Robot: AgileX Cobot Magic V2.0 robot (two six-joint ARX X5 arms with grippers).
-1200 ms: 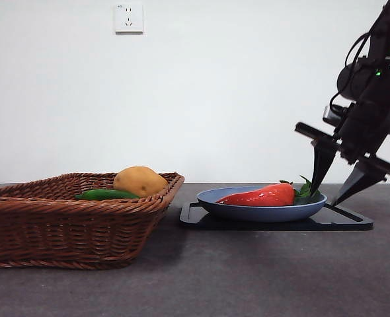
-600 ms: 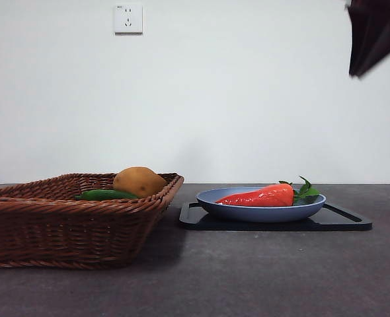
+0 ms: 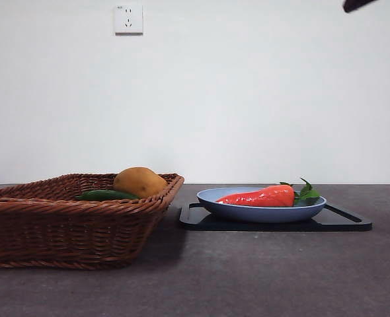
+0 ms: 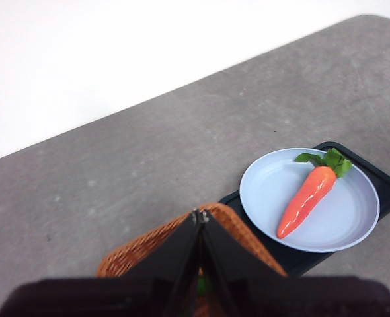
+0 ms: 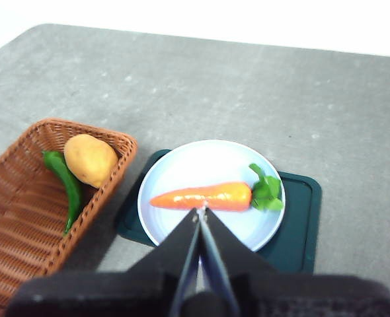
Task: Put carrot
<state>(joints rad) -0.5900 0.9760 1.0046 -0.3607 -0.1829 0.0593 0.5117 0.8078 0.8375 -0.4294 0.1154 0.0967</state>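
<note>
Jaws of our right gripper (image 5: 200, 214) are pressed together on nothing, high above the table; our left gripper (image 4: 199, 218) is likewise closed and empty. Below, we see the carrot (image 5: 205, 197) lying in the blue plate (image 5: 182, 158) on the black tray (image 5: 301, 218), beside the wicker basket (image 5: 23, 211) holding 1 potato (image 5: 89, 160).

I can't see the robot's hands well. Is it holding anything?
No. Both grippers, left and right, are shut on nothing. The carrot lies on the plate.

Bright, even light; soft shadow beside the basket (image 3: 69, 218) (wrist views slightly blurred, wall overexposed).
</note>
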